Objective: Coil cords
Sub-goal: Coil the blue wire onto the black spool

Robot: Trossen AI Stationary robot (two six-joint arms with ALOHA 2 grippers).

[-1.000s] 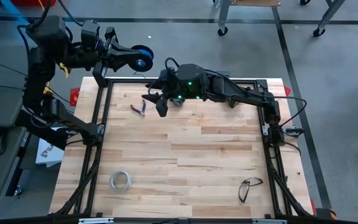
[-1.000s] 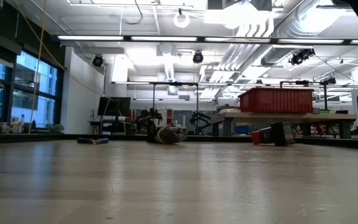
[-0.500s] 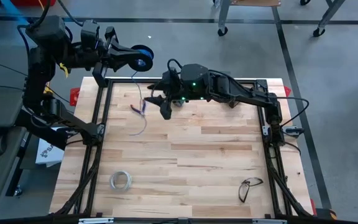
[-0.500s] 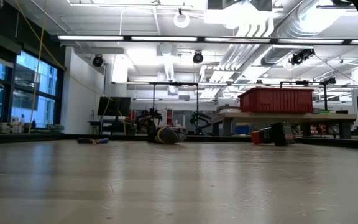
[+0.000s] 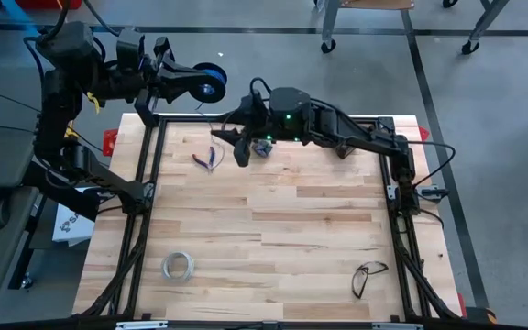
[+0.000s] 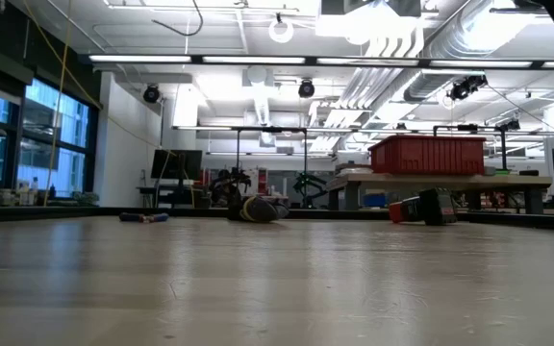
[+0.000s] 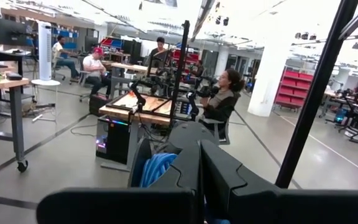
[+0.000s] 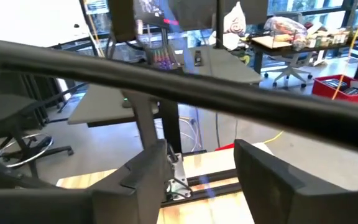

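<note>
The cords are a thin bluish wire on a small dark spool (image 5: 211,89). My left gripper (image 5: 193,87) holds the spool high up, beyond the table's far left corner. In the left wrist view the blue winding (image 7: 156,169) shows just beside the shut fingers. The wire's loose run hangs faintly down toward the cutters. My right gripper (image 5: 237,148) hovers over the table's far left part, near the spool. Its fingers (image 8: 146,169) stand apart, and I see nothing gripped between them. My left gripper is shut on the spool (image 7: 148,163) at its fingertips, with the fingers about level and pointing toward the table's right. The fingers themselves hide which part of the spool they have. The spool is lifted clear, off the table.
Small red-and-blue-handled cutters (image 5: 207,158) lie just left of my right gripper. A whitish ring of tape (image 5: 179,266) lies near left and a pair of glasses (image 5: 368,275) near right. A black frame (image 5: 145,147) borders the table. People sit in the room beyond.
Half a second ago the thin wire hung from the spool in a loose curve over the table's far left. It still shows there, faintly. Both arms have stayed about where they were.
</note>
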